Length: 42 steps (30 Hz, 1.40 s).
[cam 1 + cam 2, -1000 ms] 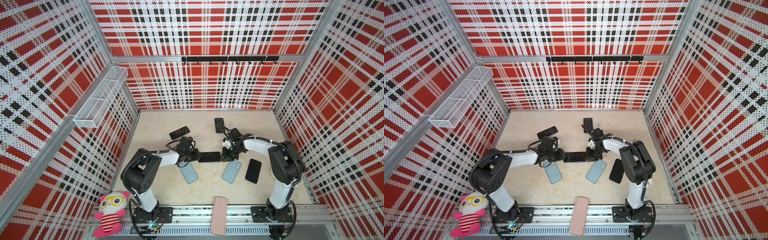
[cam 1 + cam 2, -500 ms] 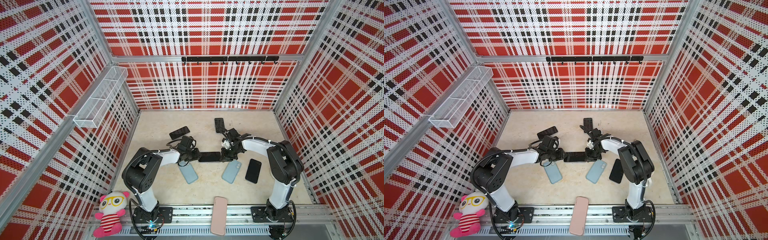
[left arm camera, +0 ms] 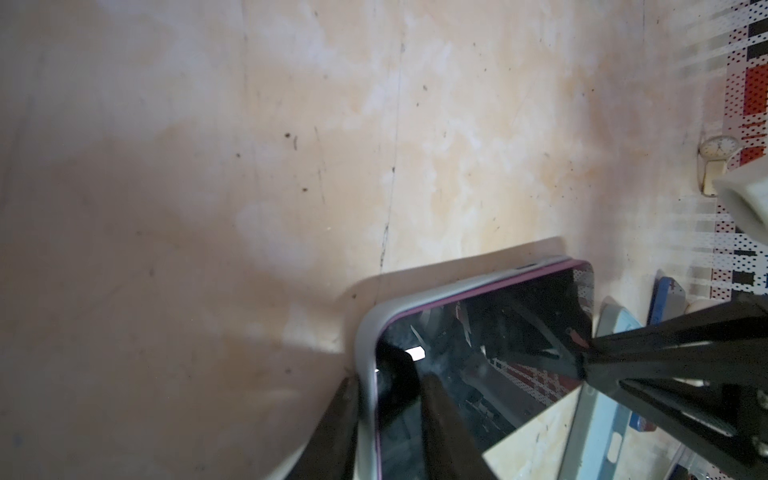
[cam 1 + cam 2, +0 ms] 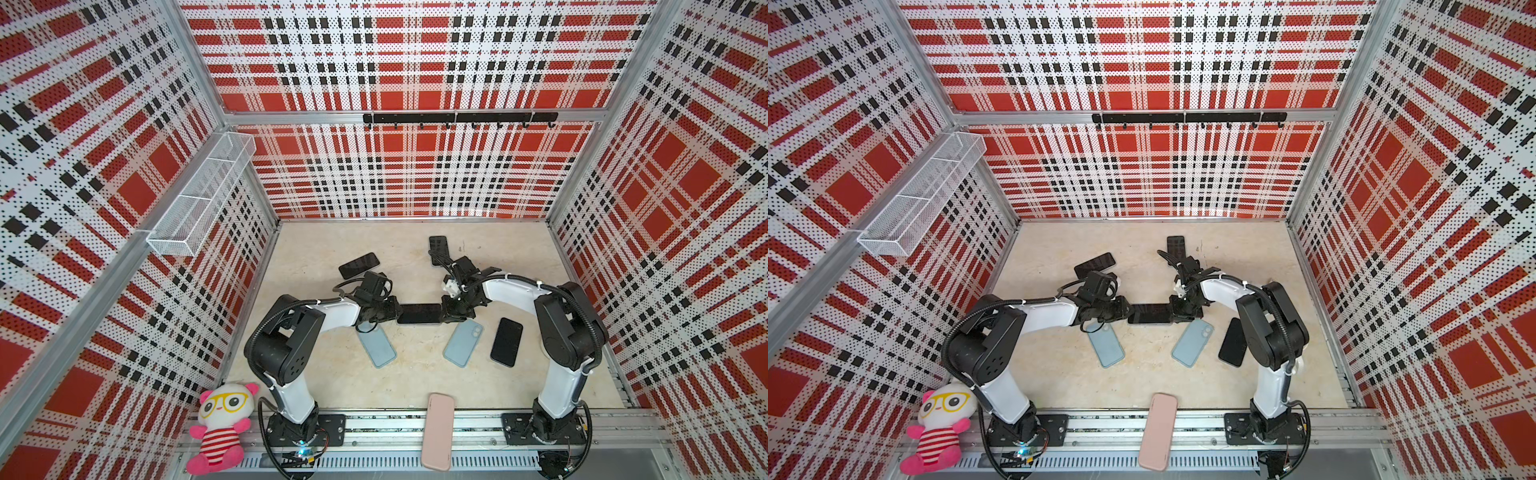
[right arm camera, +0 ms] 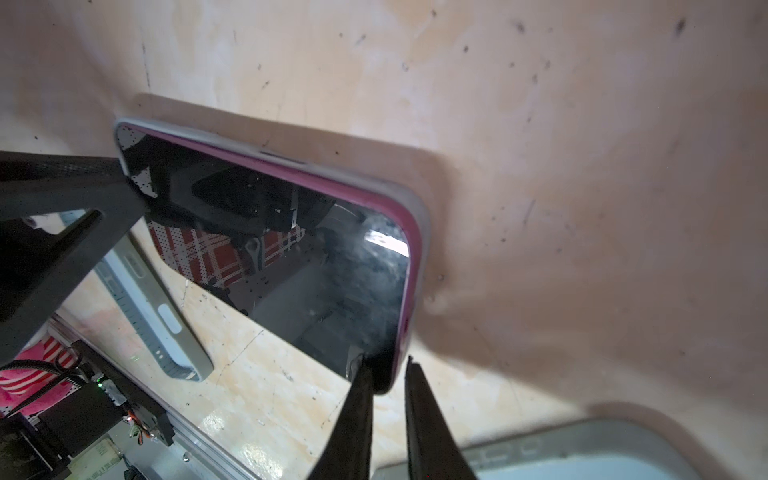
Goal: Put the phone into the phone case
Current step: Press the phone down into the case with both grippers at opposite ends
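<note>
A black-screened phone point(image 4: 419, 313) point(image 4: 1150, 313) with a magenta edge lies crosswise mid-table, between both grippers. It sits inside a grey phone case point(image 3: 365, 332) point(image 5: 422, 216), whose rim wraps its far side and corners. My left gripper point(image 4: 392, 313) point(image 3: 388, 378) is shut on its left end, one finger outside the case rim and one on the screen point(image 3: 498, 332). My right gripper point(image 4: 445, 312) point(image 5: 387, 360) pinches the opposite corner, one finger on the glass point(image 5: 291, 249) and one behind the case.
Two light blue cases point(image 4: 377, 344) point(image 4: 463, 343) lie just in front of the grippers. Black phones lie at the right point(image 4: 506, 342) and behind point(image 4: 359, 265) point(image 4: 438, 249). A pink case point(image 4: 437, 432) rests on the front rail, and a plush toy point(image 4: 220, 428) sits at the front left.
The phone stays in the same spot between both grippers. The right wrist has shifted slightly; the left arm looks unmoved.
</note>
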Each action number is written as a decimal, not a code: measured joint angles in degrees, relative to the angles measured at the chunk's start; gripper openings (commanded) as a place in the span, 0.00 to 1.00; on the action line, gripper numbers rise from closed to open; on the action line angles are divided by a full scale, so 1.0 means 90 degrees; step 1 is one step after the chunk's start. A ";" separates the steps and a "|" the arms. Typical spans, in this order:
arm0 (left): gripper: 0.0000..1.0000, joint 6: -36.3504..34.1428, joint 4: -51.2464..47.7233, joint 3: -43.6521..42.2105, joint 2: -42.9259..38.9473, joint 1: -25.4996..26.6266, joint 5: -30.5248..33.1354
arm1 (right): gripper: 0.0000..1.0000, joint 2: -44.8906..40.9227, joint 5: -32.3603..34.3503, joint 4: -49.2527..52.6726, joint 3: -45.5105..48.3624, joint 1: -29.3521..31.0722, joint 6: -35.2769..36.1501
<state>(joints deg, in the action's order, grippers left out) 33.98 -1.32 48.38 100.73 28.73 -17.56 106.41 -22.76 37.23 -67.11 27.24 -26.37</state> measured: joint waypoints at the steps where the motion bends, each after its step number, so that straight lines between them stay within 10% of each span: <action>1: 0.30 0.0000 0.0000 0.0000 0.0000 0.0000 0.0000 | 0.16 0.0005 -0.0012 -0.0024 0.0000 0.0000 0.0000; 42: 0.27 0.0318 0.0452 -0.0032 0.0104 0.0032 0.0588 | 0.08 0.0340 0.1122 -0.0049 -0.0223 0.0835 -0.1375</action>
<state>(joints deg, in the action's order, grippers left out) 36.84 2.74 48.10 101.67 29.02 -12.27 109.47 -12.67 36.80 -69.12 34.76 -38.74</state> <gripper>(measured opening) 0.267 0.079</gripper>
